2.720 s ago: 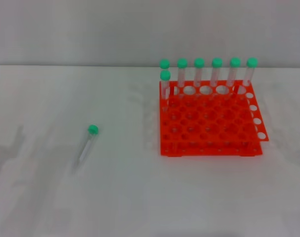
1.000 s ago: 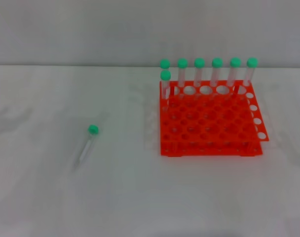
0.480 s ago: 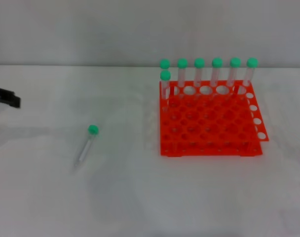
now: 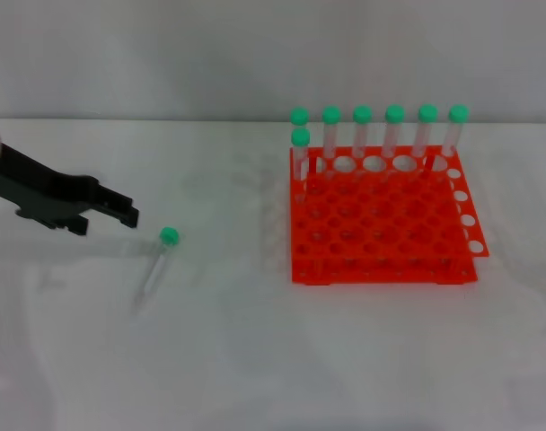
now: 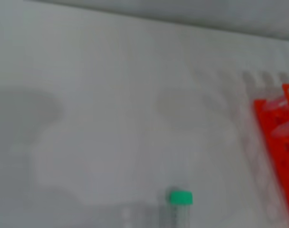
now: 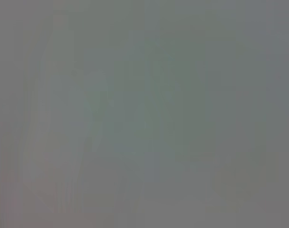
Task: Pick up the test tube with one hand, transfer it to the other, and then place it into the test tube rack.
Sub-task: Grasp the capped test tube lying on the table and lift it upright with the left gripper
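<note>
The test tube (image 4: pixel 157 266) lies on the white table, left of centre, its green cap (image 4: pixel 169 236) pointing away from me. Its cap also shows in the left wrist view (image 5: pixel 181 198). My left gripper (image 4: pixel 111 221), black, reaches in from the left and hovers just left of the cap, fingers apart and empty. The orange-red test tube rack (image 4: pixel 381 269) stands to the right; its edge shows in the left wrist view (image 5: pixel 277 142). My right gripper is out of view; the right wrist view is plain grey.
Several green-capped tubes (image 4: pixel 378 130) stand upright along the rack's far row, with one more (image 4: pixel 301 154) at the left of the second row. The white table (image 4: pixel 255 359) runs back to a grey wall.
My left gripper has come in from the left edge and moved right, close to the lying tube's cap. The tube and rack have not moved.
</note>
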Robot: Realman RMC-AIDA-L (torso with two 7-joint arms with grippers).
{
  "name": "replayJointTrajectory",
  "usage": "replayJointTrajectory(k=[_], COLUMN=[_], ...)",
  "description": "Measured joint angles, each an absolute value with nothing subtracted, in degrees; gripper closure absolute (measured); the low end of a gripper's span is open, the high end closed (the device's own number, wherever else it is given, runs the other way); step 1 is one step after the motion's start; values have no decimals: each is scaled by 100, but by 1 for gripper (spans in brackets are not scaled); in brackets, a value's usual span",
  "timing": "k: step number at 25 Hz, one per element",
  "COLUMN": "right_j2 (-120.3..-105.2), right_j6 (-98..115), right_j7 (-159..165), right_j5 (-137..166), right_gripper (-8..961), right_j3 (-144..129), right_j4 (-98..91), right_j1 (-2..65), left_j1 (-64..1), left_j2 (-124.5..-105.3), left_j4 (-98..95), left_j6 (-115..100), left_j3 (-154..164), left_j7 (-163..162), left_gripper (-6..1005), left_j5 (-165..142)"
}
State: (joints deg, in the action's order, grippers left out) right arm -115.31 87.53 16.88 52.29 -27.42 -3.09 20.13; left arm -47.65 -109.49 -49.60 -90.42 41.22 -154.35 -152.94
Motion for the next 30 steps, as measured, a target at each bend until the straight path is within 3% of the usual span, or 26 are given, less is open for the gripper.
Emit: replayJointTrajectory(k=[5,30], right_j2=[-11531,-11534], right_j6=[8757,8818], right_j7=[1645,1568], right_j5=[5230,5291], right_gripper=[104,107], right_j3=[-2743,-2821], right_j4=[-315,-239], right_j1=[2013,1983], left_j1=[-4926,-5177], left_j2=[-11205,-11425], left_j4=[-4669,-3758], left_j6=[-8868,-8015], left_j3=[4139,4860], left_j7=[-15477,-15764], left_gripper=[138,137], left_j5=[-15750,-15991])
